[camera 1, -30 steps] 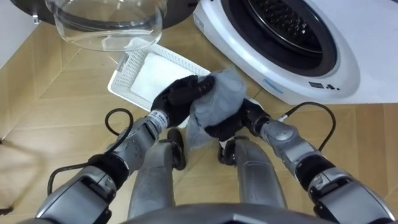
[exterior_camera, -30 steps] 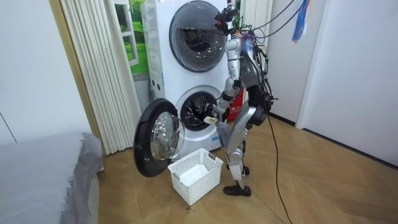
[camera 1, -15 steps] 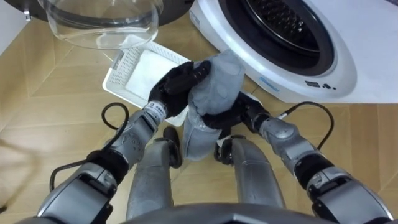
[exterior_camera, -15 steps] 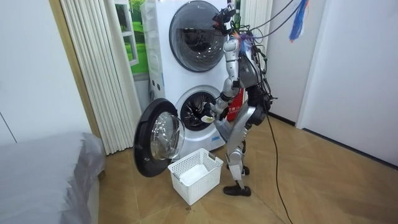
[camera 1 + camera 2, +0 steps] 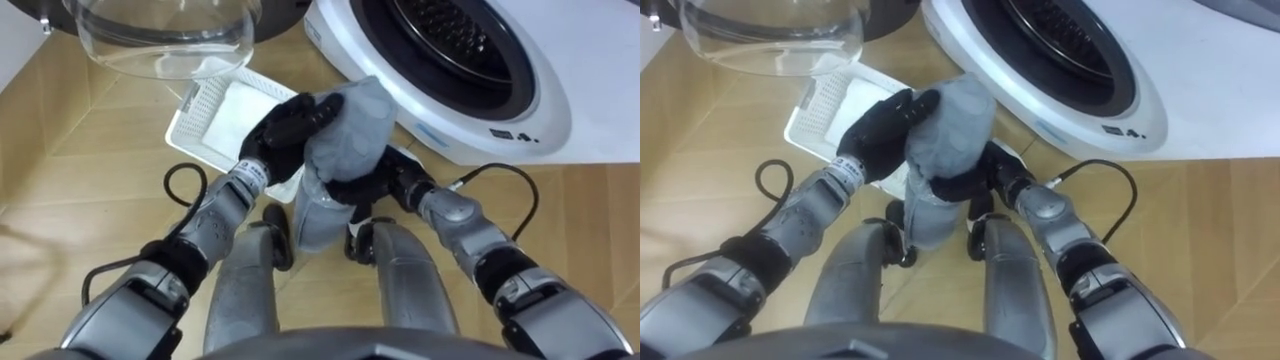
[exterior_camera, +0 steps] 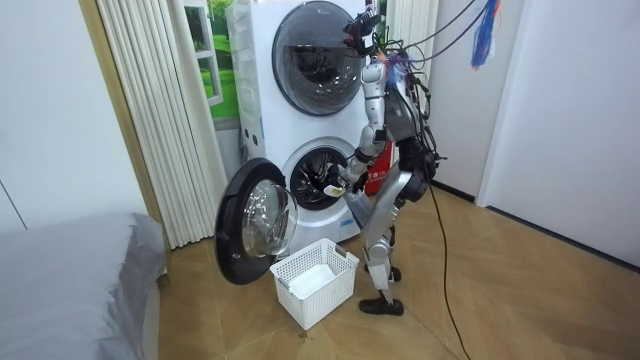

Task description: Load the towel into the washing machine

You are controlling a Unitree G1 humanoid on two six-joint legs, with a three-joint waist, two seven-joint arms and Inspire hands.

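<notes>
- Towel (image 5: 350,125): grey, bunched, held up in front of the robot's body between both hands, above the wooden floor (image 5: 90,180); its lower end hangs down loose towards the robot's legs.
- Left hand (image 5: 285,130): clenched on the towel's upper left side, fingers curled into the cloth.
- Right hand (image 5: 370,188): closed round the towel lower down, just under the bunched part; the cloth is pinched where it narrows.
- Towel is seen just short of the washing machine (image 5: 560,100), near its white front; not inside the drum opening (image 5: 450,30), which lies further up and to the right.
- Round glass door (image 5: 165,40) is swung fully open, at the robot's left.
- White slatted basket (image 5: 220,120) is set on the floor behind the left hand, between the door and the machine; a pale item is seen lying in it.
- Room view: robot is stood upright, close to the lower machine, facing it; a second round-doored unit (image 6: 310,45) is stacked on top.
- Also in the room view: pleated curtain (image 6: 160,110) at the room view's left of the machines, grey bed (image 6: 70,290) in the lower left corner.
</notes>
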